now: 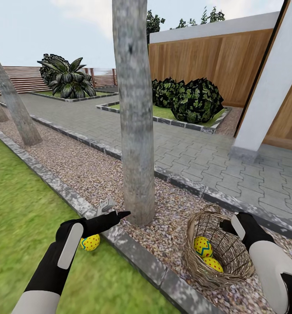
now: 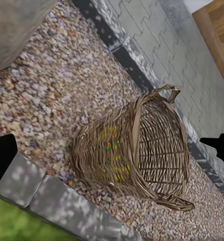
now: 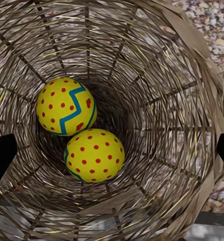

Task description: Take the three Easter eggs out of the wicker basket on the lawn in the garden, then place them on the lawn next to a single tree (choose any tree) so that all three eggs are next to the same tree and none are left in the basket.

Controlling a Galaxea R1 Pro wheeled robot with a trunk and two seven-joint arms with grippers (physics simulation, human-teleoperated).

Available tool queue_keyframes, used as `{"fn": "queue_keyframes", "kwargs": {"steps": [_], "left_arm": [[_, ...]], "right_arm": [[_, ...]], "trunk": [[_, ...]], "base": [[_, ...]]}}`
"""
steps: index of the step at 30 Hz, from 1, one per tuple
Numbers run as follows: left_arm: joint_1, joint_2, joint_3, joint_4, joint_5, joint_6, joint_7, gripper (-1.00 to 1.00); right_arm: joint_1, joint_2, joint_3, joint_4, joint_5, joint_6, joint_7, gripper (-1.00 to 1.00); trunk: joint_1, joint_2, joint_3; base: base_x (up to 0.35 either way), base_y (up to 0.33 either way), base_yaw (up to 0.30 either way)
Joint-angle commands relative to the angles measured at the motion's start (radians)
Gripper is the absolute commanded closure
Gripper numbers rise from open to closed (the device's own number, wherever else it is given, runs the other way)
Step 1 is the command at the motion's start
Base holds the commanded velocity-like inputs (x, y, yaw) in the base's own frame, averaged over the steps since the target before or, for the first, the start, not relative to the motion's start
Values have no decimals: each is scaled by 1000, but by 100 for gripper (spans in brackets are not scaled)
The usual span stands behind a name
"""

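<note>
Item 1: my right gripper [image 3: 112, 150], jaws wide, empty. Directly ahead, 2 yellow red-dotted eggs [image 3: 94, 154] inside round brown wicker basket [image 3: 202, 100]. Item 2: left gripper [image 1: 115, 214], spread, empty; third egg [image 1: 90, 242] beneath, on lawn [image 1: 19, 218].

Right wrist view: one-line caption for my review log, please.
Open right gripper poised over the basket, two eggs touching at the bottom.

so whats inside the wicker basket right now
Two Easter eggs lie in the wicker basket, side by side at the bottom. The weave beneath them is covered. A third egg lies outside on the lawn.
</note>
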Motion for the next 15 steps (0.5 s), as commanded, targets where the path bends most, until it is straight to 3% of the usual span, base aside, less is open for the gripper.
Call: {"fn": "queue_keyframes", "kwargs": {"steps": [1,10,15], "left_arm": [[-1,-1,3,0,-6,6,-8,-100],[-1,-1,3,-1,-6,7,-9,-100],[-1,-1,1,-1,-6,7,-9,-100]], "right_arm": [[0,1,-1,-1,-9,3,-7,-100],[0,-2,-1,2,-9,3,-8,-100],[0,-4,-2,5,-9,3,-8,-100]], "trunk": [[0,0,-1],[0,0,-1],[19,-35,-17]], "base": [[0,0,0],[0,0,0],[0,0,0]]}}
